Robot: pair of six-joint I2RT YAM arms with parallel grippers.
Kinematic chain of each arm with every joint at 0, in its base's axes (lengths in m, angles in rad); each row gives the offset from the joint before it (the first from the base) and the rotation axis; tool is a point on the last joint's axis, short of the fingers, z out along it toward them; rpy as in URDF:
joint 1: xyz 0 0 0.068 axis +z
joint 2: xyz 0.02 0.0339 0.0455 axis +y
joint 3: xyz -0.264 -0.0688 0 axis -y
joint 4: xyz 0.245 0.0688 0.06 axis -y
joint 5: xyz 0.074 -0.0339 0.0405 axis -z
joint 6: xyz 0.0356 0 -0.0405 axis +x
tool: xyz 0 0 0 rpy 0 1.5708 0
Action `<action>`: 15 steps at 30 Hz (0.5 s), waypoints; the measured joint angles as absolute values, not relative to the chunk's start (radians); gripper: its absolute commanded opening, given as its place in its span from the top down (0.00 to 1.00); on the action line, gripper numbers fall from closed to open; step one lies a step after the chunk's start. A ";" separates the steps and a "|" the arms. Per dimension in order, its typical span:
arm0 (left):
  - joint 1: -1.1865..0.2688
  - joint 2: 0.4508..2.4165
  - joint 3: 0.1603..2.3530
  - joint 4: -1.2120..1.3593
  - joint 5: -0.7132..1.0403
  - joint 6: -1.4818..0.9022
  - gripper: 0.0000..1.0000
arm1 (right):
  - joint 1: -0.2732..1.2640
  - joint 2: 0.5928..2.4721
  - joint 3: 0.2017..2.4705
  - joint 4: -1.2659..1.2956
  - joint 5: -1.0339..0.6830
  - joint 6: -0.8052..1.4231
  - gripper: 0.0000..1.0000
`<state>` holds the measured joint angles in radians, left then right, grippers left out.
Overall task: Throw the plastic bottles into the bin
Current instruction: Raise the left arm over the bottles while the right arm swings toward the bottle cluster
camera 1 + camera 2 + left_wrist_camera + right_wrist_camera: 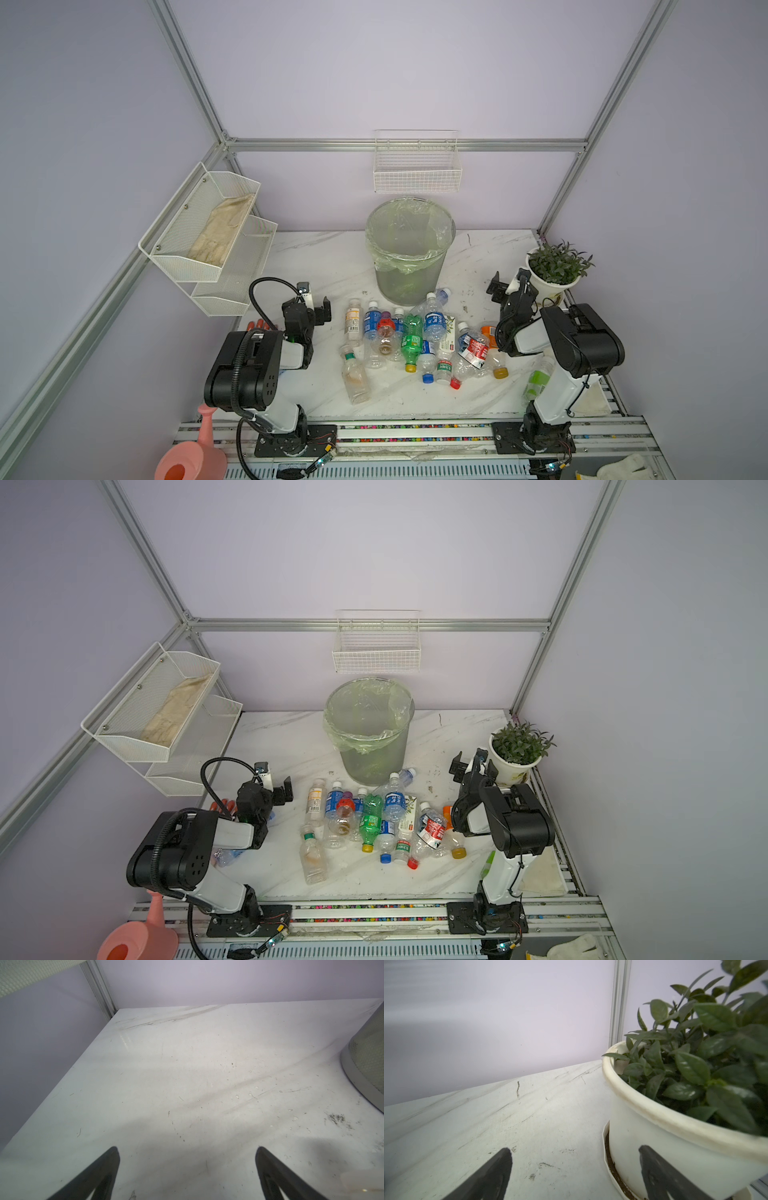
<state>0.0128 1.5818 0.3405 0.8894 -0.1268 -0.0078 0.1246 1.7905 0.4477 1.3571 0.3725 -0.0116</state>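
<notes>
Several plastic bottles (pixel 415 340) lie in a heap on the white marble table (pixel 316 257), just in front of the bin (pixel 409 249), seen in both top views (pixel 370 729). One is green (pixel 411 340). A clear one (pixel 355 376) lies apart at the front left, and another (pixel 538 380) shows under the right arm. My left gripper (pixel 315 299) hovers open left of the heap, with only bare table between its fingers (pixel 187 1151); the bin's mesh wall (pixel 365 1059) is at that view's edge. My right gripper (pixel 509 284) is open and empty (pixel 574 1151), beside the plant pot.
A white pot with a green plant (pixel 552 282) stands at the right back, close to one right finger (pixel 654 1136). White wire baskets hang on the left wall (pixel 208 232) and above the bin (pixel 417 166). A pink watering can (pixel 191 457) sits at the front left.
</notes>
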 measured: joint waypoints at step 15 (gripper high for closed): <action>-0.031 1.245 0.510 0.467 -0.239 -0.009 0.01 | 0.125 1.790 0.448 1.357 0.372 -0.012 0.03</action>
<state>-0.0307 1.2446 0.5102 0.4671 -0.2386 -0.0090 0.1246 1.7905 0.4477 1.3571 0.3721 -0.0116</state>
